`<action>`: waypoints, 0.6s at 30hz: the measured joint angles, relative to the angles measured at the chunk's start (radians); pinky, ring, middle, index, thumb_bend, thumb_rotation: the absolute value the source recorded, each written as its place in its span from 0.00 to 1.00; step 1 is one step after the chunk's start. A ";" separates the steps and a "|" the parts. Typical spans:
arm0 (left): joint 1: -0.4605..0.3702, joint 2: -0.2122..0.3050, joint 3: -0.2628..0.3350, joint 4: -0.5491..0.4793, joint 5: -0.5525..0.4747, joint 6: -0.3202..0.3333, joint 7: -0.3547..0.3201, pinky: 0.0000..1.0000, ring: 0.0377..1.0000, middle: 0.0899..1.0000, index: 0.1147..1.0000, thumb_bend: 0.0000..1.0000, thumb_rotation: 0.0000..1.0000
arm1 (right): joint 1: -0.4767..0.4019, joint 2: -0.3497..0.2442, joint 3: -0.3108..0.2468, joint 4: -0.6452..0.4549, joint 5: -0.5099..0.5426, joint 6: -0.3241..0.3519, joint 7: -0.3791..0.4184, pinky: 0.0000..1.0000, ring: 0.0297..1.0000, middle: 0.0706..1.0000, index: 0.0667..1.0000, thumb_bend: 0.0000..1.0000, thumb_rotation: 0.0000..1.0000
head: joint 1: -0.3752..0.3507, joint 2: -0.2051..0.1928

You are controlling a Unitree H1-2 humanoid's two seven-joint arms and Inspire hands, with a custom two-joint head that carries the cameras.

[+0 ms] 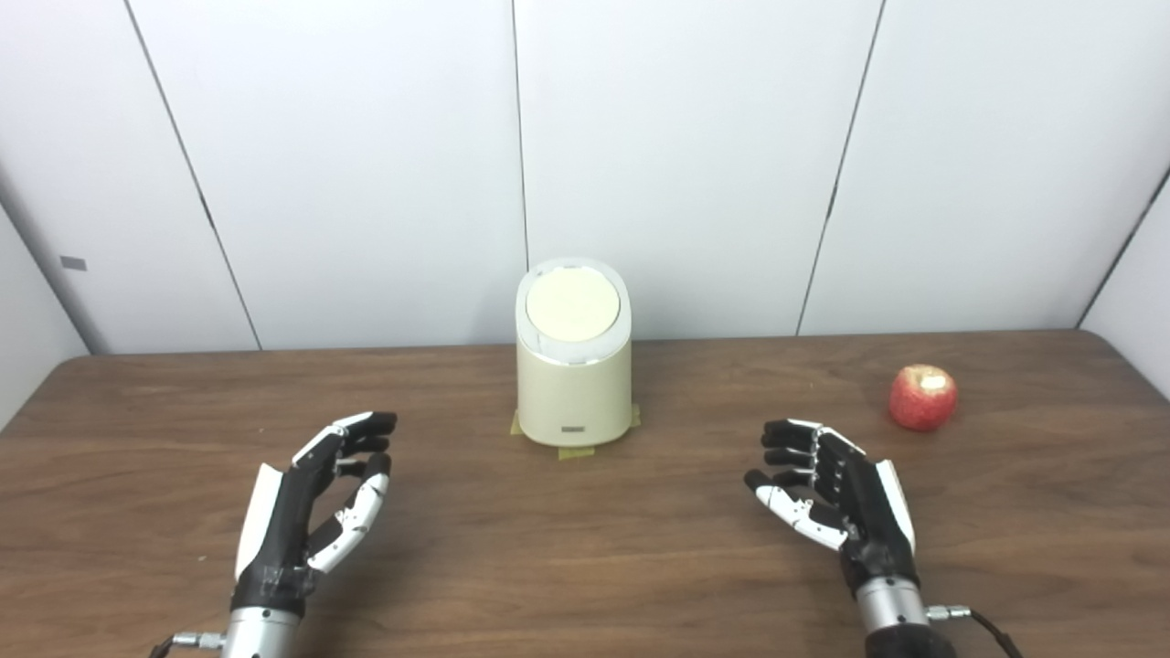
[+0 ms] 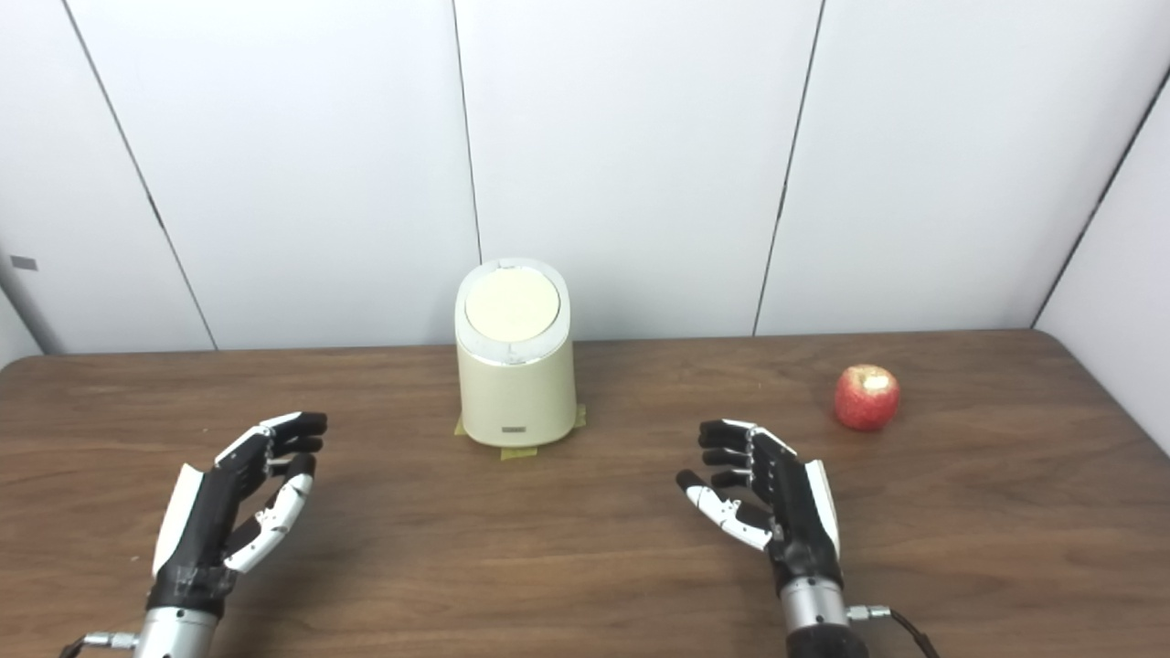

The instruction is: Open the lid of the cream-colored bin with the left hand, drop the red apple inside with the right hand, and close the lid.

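A cream-colored bin [image 1: 573,384] stands upright at the back middle of the wooden table, its round lid [image 1: 573,306] closed flat. A red apple [image 1: 923,397] lies on the table to the right of the bin. My left hand [image 1: 315,498] is open and empty, palm facing inward, near the front left, well short of the bin. My right hand [image 1: 836,498] is open and empty at the front right, a little to the left of and nearer than the apple. Both also show in the right eye view: left hand [image 2: 238,503], right hand [image 2: 768,507].
The brown wooden table [image 1: 585,567] runs the width of the view. Yellow tape patches [image 1: 576,451] mark the bin's base. White wall panels [image 1: 686,164] close the back and sides just behind the table.
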 measured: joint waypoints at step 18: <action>0.000 0.000 0.001 0.000 -0.001 0.005 -0.002 0.63 0.72 0.73 0.70 0.22 0.46 | 0.000 0.000 0.000 0.001 -0.004 -0.001 0.000 0.55 0.63 0.63 0.61 0.28 0.10 | 0.000 -0.009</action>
